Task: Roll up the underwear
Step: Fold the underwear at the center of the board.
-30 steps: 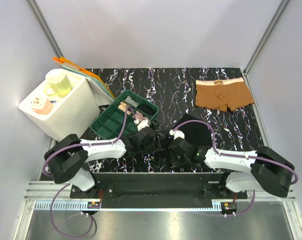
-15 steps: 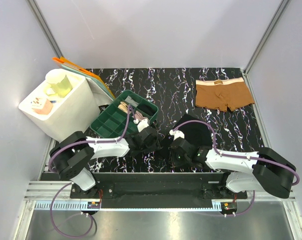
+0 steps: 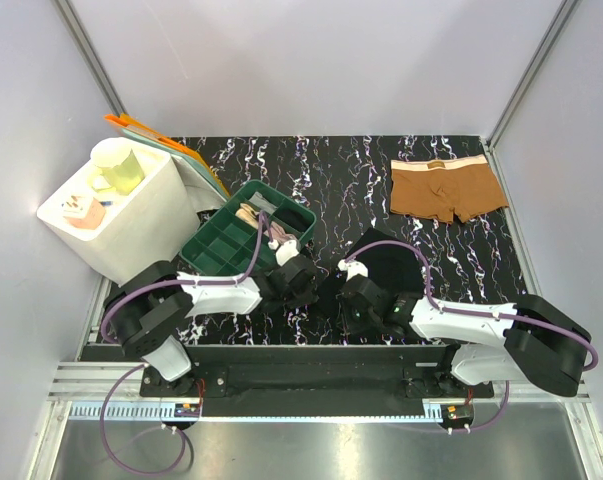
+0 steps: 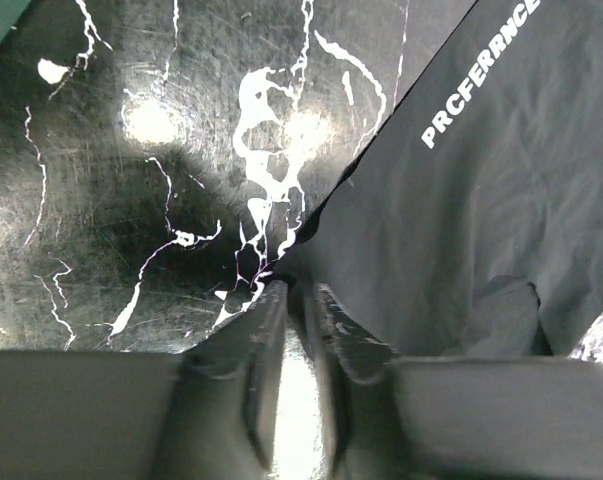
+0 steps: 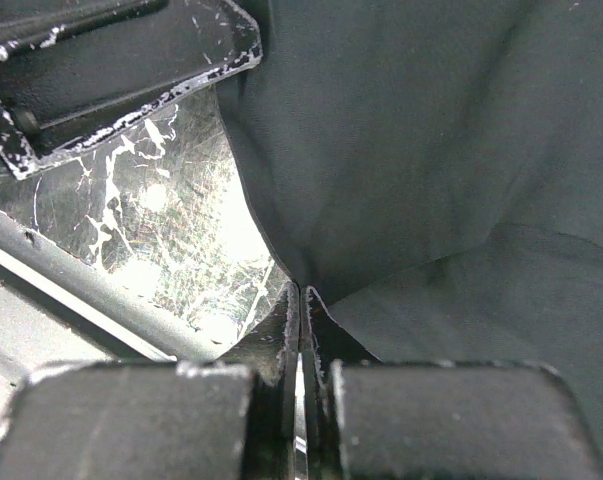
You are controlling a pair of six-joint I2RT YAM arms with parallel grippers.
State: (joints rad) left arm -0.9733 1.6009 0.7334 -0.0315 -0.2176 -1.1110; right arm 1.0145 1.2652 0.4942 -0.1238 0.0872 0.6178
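The black underwear (image 3: 393,262) lies bunched on the dark marbled table between the two arms. Its waistband lettering shows in the left wrist view. My left gripper (image 3: 319,287) sits at its left corner, and there (image 4: 299,290) the jaws stand almost together, pinching the corner of the black fabric (image 4: 481,200). My right gripper (image 3: 343,295) is at the cloth's near edge. In its wrist view (image 5: 301,292) the jaws are shut with the edge of the black cloth (image 5: 411,150) between the tips. The brown underwear (image 3: 446,190) with a pale waistband lies flat at the far right.
A green compartment tray (image 3: 213,262) sits just beyond the left arm. Left of it stand a white box (image 3: 131,225) with a pale cup (image 3: 118,165) on top and orange and teal folders (image 3: 171,150). Grey walls close in both sides and the back.
My left gripper has shifted slightly at the corner of the black underwear, and its jaws have closed from wide to nearly together. The right arm has hardly moved.
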